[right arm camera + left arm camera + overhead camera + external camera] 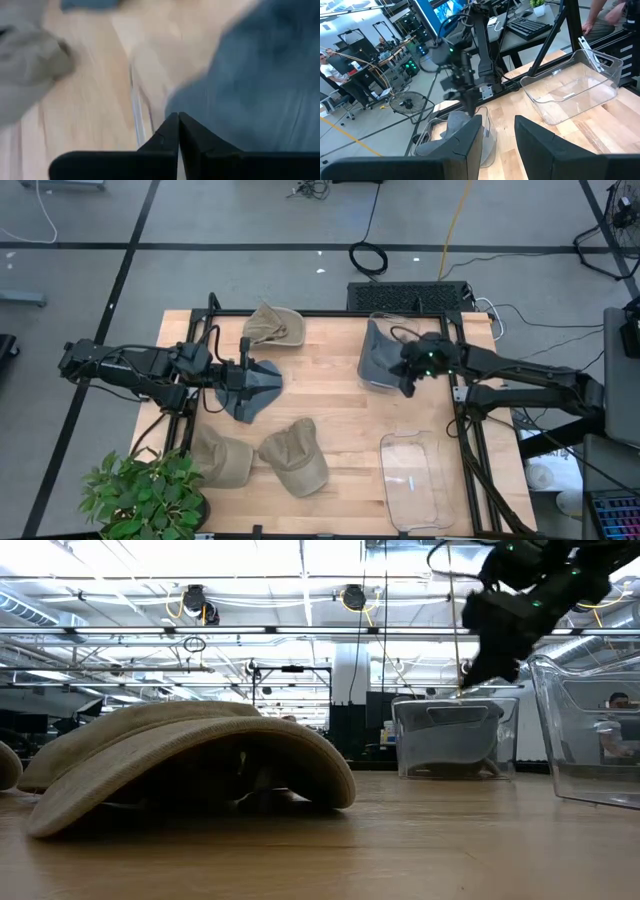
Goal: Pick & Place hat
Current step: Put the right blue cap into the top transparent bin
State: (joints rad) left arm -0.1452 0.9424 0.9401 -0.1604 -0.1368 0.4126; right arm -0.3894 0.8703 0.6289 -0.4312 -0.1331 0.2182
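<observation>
A dark blue hat (255,392) lies on the table's left half. My left gripper (243,373) is open over its right part and points level toward the table's right; its wrist view (497,145) shows nothing between the fingers. A grey-blue hat (376,356) lies in a clear bin (372,320) at the far right, and also shows in the low view (450,745). My right gripper (406,377) is shut and hangs above that bin's rim (478,675), over the hat (260,75). One tan hat (273,327) lies at the far edge. Two others (222,459) (297,457) lie near the front. My left gripper stands open directly over the dark blue hat (240,385). The gripper does not touch the hat.
A second clear bin (415,480) stands without contents at the near right. A potted plant (140,495) sits at the near left corner. Bare wood (330,395) lies between the two arms. People are in the room beyond the table.
</observation>
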